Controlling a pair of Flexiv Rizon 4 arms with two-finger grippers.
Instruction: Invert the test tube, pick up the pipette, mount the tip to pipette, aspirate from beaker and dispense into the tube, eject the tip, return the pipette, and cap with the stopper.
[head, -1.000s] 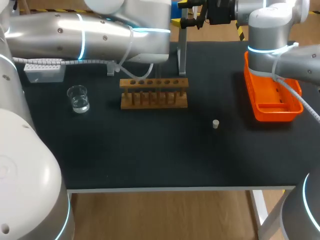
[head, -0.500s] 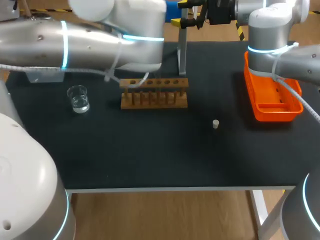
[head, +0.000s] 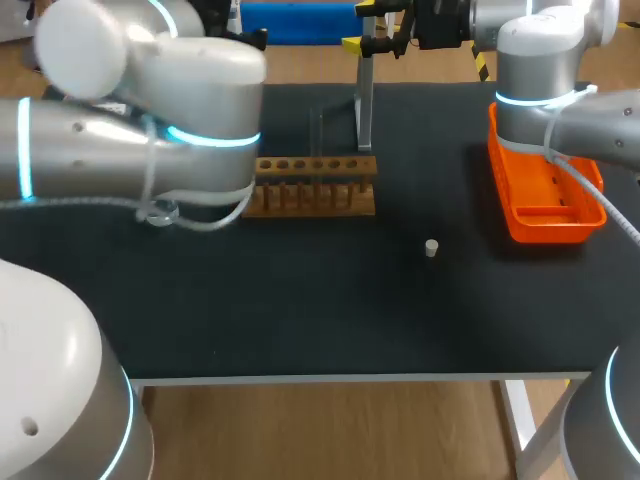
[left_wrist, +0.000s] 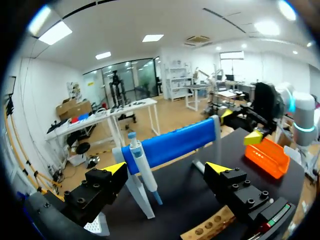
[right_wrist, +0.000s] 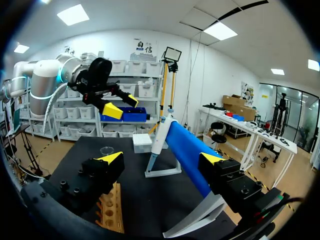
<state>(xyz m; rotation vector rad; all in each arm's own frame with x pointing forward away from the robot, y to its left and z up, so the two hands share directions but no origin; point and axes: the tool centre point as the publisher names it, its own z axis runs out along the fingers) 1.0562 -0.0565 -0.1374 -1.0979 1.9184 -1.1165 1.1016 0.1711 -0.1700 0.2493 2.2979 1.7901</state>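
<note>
While hanging above the counter (head: 300, 310), grasping nothing: left gripper (left_wrist: 166, 169) released, right gripper (right_wrist: 161, 159) released. Pipette (left_wrist: 141, 170) resting on its stand (left_wrist: 141, 202) ahead of left gripper. Wooden rack (head: 318, 186) upper middle of frame; stopper (head: 431, 248) right of centre, apart from orange tray (head: 545, 205) at right.

The rack (head: 315, 185) stands on the table (head: 300, 320), toward its far side. Just behind the rack's right end rises the stand (head: 364, 110), with the pipette (left_wrist: 142, 170) on it. The stopper (head: 431, 248) lies before the rack, off to its right; the tray (head: 545, 195) sits well right of the rack
</note>
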